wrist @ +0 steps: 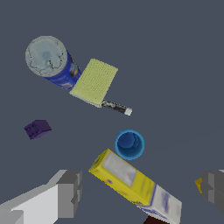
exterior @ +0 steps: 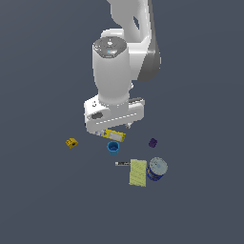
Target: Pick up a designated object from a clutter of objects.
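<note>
The small bright blue cup (exterior: 113,147) stands upright on the floor with its hollow facing up; it also shows in the wrist view (wrist: 129,144). My gripper (exterior: 114,129) hangs above the yellow-and-white box (exterior: 115,136), just behind the cup in the exterior view. In the wrist view the gripper (wrist: 142,189) is open and empty, with the fingers (wrist: 70,192) wide apart on either side of the box (wrist: 133,184). The cup lies apart from both fingers, just beyond the box.
The blue-and-white can (exterior: 157,169) and pale yellow pad (exterior: 138,172) lie at the exterior view's front right. A thin dark marker (exterior: 122,163) lies by the pad. The purple cube (exterior: 152,142) sits right, the yellow block (exterior: 71,143) left. A dark red sliver (wrist: 154,220) shows under the box.
</note>
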`<state>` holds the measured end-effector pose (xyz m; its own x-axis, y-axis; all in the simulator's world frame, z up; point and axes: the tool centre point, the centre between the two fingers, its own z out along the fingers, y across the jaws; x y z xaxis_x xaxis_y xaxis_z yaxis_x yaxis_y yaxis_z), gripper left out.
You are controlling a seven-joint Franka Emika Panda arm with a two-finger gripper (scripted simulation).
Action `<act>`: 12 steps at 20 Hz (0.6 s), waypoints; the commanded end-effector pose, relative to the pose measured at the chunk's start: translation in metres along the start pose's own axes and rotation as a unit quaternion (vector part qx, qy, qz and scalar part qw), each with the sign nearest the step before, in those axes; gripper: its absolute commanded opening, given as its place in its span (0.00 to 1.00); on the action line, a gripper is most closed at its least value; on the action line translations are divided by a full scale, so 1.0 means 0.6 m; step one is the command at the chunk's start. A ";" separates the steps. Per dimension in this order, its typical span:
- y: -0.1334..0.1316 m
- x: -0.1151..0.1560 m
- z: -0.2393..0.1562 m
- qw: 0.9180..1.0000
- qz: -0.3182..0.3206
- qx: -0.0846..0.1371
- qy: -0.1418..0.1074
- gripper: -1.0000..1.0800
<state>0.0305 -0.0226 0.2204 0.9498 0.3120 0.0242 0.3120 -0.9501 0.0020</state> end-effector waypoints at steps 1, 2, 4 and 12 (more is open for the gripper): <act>0.006 -0.001 0.037 1.000 -0.031 0.000 -0.002 0.96; 0.009 -0.002 0.052 0.999 -0.043 0.000 -0.003 0.96; 0.013 -0.005 0.082 0.998 -0.067 0.000 -0.005 0.96; 0.023 -0.020 0.172 0.990 -0.142 0.002 -0.010 0.96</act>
<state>0.0268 -0.0375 0.1257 0.8386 0.5447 0.0047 0.5447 -0.8386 0.0026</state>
